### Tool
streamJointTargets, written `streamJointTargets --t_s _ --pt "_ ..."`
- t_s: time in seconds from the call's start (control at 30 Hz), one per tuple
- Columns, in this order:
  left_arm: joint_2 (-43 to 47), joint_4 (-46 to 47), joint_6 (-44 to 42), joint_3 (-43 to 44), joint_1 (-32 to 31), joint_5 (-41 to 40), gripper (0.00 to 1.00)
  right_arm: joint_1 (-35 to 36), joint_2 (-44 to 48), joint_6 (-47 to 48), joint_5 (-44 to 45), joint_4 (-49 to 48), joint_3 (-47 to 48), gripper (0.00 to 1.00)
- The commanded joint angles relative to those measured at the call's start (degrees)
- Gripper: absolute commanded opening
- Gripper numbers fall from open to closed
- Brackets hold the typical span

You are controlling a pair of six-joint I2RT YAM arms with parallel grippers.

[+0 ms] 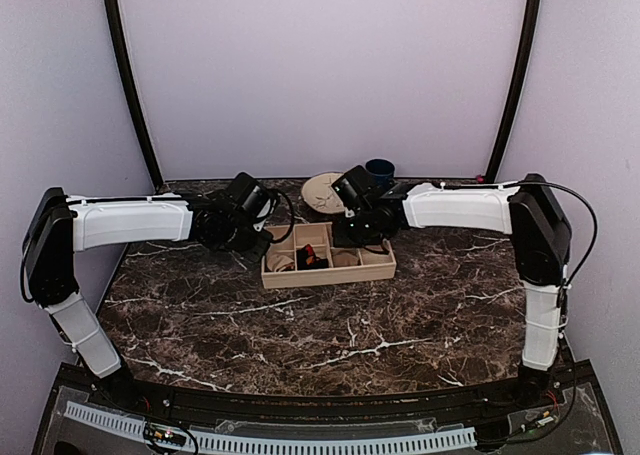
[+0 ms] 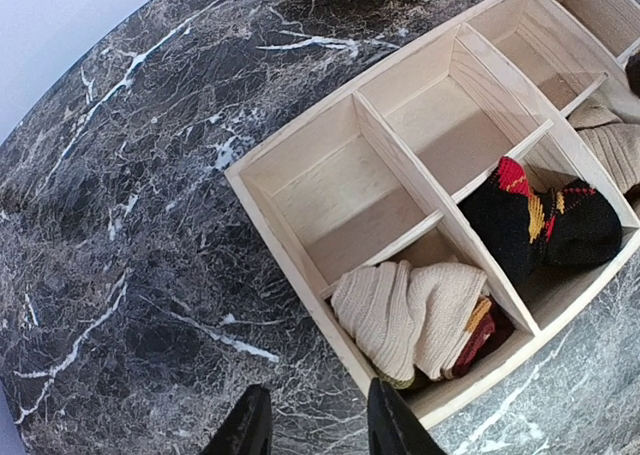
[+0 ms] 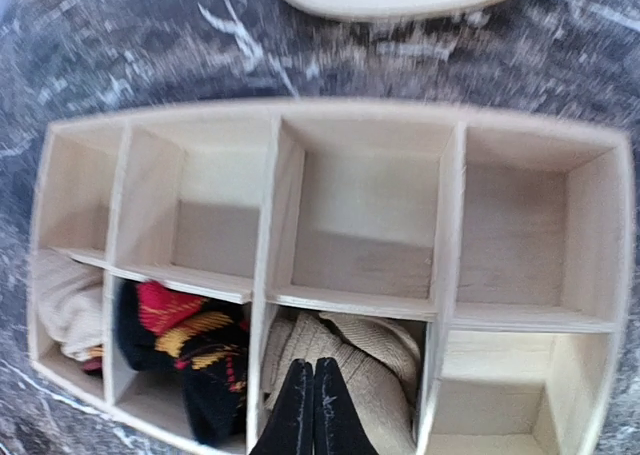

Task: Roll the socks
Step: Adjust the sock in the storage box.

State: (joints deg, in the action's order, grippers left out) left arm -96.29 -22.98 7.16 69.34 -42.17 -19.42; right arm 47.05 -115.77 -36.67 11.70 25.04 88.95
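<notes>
Tan ribbed sock (image 3: 375,360) lies in the third compartment from the left, near row, of the wooden divider tray (image 3: 268,205). It is loosely bundled and its folds are uneven. The black argyle sock (image 3: 190,350) fills the next compartment to the left. The beige striped sock (image 3: 62,300) sits in the end compartment beyond it. Both look bundled. The far row holds nothing.

Right hand (image 3: 312,375): fully closed, holding nothing, tips directly over the tan sock. Contact with the fabric cannot be confirmed. Left hand (image 2: 318,400): partly open, empty, above the marble tabletop (image 2: 120,175) just outside the tray's left end, near the beige sock.

The step in hand is probably seating the tan bundle in its compartment. Recommended practice:

1. Press straight down on the centre of the bundle, not on a loose edge.
2. Keep the closed tips clear of the thin dividers on either side.
3. Apply light force, since the tray appears free to slide on the polished stone. Brace its left end with the left hand if it shifts.
4. If the roll springs open, lift it out, re-roll it on the tabletop, and tuck the cuff over.
</notes>
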Motion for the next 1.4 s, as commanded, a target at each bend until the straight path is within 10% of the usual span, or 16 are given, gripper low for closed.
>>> streamJointTargets --t_s 0.0,0.9,1.37 --pt "1.87 0.70 0.79 -1.02 0.75 -0.73 0.37 -0.57 3.25 0.54 2.24 -0.87 1.48 0.00" --pt "3.08 1.29 7.87 -6.76 4.61 5.82 0.37 -0.72 -2.36 -1.40 -3.53 7.12 -1.98 0.01" --pt "0.32 3.16 12.05 -6.26 11.49 13.45 0.38 -1.22 7.46 1.69 7.06 -2.55 -2.58 0.12"
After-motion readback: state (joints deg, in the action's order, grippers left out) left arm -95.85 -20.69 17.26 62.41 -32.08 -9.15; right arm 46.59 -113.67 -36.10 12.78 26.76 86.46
